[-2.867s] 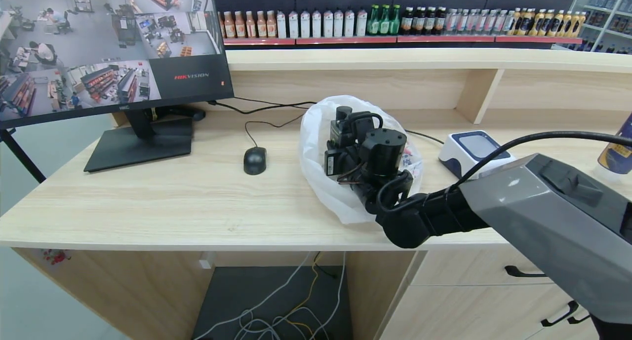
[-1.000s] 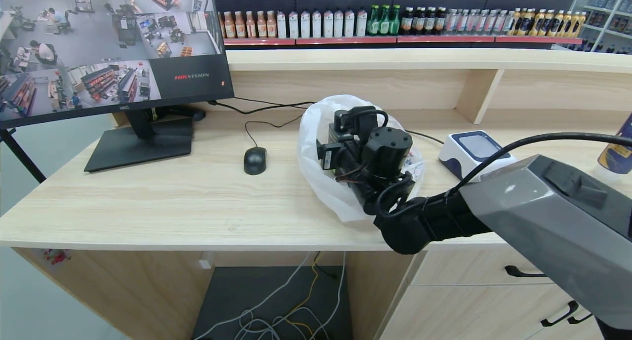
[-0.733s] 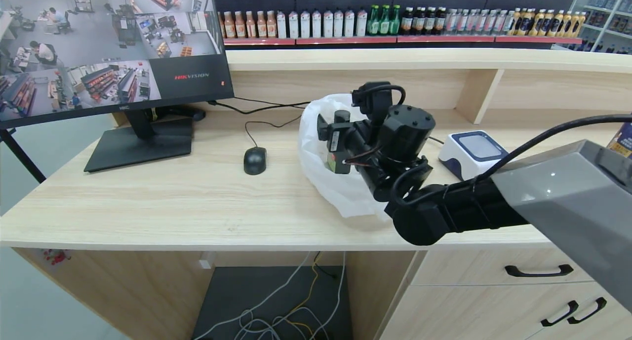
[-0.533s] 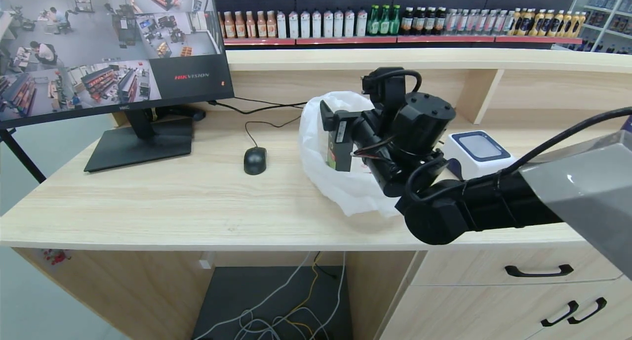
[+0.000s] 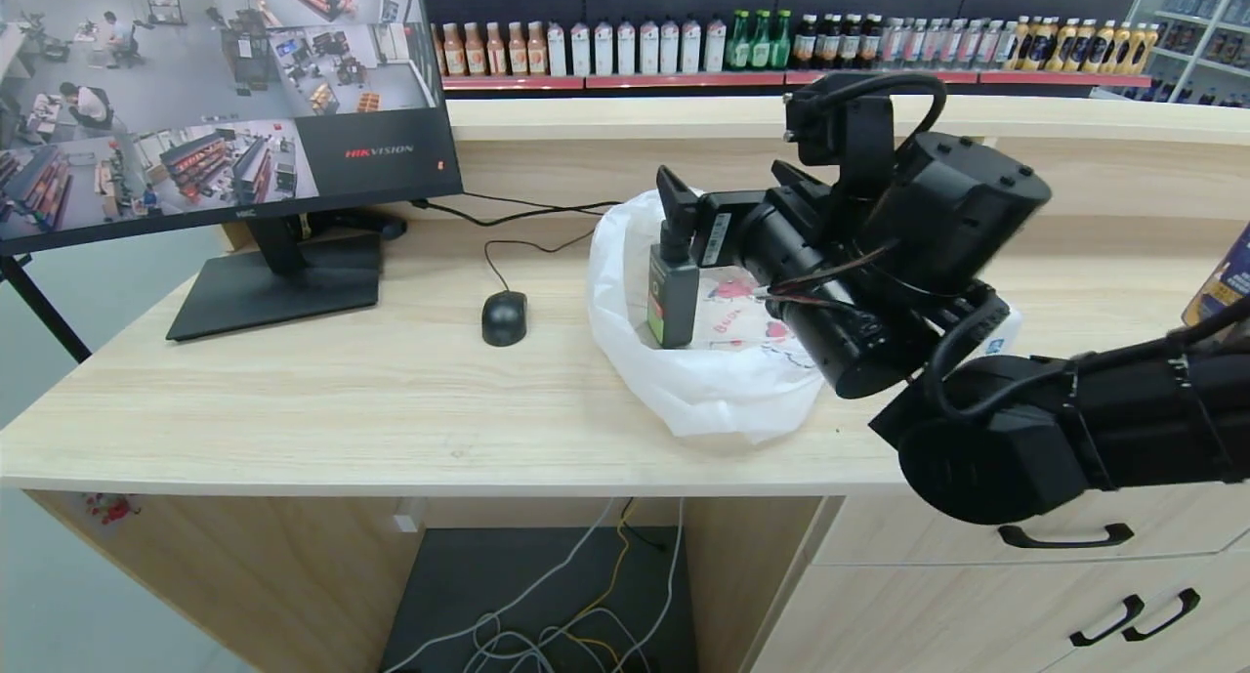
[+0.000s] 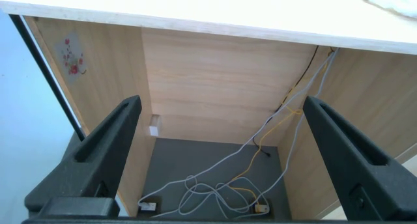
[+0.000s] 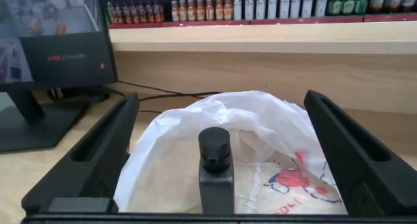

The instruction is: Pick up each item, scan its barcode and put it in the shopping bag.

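- Step in hand: we judge this to be the end of the bagging step for one item. The small dark bottle with a black cap and a green label (image 5: 672,297) stands upright inside the white plastic shopping bag with red print (image 5: 703,390), on the bag's left side.
- Right gripper (image 7: 221,100): spread wide, gripping nothing. It is level with the bag's mouth. In the right wrist view the bottle stands midway between the two fingers and apart from both.
- Left gripper (image 6: 218,107): also spread wide and empty. It is held low, in front of the space under the light wooden worktop (image 5: 342,390).
- Position of the bag: it sits on the worktop, right of the black computer mouse (image 5: 504,317), with its mouth open and its rim slumped.
- Next move, in our judgement: draw the right gripper back clear of the bag without brushing the cap or catching the loose plastic, then go to the next item. A blue and orange item (image 5: 1219,282), cut off at the right edge of the head view, is a likely candidate.
- Condition of the bottle: rigid, narrow and tall for its footing. The soft bag floor gives it poor support, so we expect it to topple at a light knock.
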### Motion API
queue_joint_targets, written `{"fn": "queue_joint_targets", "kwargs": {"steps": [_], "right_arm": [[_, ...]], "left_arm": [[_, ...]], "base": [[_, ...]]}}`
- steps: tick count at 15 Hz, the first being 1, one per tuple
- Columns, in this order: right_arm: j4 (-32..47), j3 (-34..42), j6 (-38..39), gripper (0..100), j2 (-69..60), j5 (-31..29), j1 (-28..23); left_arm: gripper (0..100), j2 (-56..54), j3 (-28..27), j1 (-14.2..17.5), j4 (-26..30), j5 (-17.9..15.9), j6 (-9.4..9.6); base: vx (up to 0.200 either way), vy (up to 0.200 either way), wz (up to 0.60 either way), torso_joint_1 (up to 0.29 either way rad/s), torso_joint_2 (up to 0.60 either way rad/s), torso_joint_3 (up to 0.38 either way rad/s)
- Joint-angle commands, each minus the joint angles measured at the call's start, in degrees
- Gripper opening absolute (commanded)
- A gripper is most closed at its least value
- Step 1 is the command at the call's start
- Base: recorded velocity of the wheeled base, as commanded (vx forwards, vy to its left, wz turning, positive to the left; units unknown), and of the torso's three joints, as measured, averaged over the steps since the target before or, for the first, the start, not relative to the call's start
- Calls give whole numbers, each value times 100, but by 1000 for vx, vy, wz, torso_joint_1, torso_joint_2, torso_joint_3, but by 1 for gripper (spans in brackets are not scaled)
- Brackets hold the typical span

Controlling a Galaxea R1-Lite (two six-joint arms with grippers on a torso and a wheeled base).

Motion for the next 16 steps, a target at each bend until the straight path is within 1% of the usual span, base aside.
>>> {"fn": "queue_joint_targets", "kwargs": {"steps": [1,3,6,8,10,13,16], "right_arm": [[-272,492,4,100,-456,6,212],[-1002,1160,-4,100,-570,15,317],[-1722,1696,13,100,-597,120,352],[-2083,1942,48,100,-579,393,352],[-2373,2145,22,100,-535,700,352],[-2637,2224,57,100,-280,736,352],[-2637,2162,48,100,-245,727,352]], "left_arm": [[100,-2,0,1,0,3,-4],[100,-2,0,1,0,3,-4],[100,-2,0,1,0,3,-4],[100,-2,0,1,0,3,-4],[100,-2,0,-7,0,3,22],[100,-2,0,-7,9,3,101],[100,-2,0,-7,9,3,119]], "base": [[0,0,0,0,0,0],[0,0,0,0,0,0],[0,0,0,0,0,0],[0,0,0,0,0,0],[0,0,0,0,0,0],[0,0,0,0,0,0],[0,0,0,0,0,0]]}}
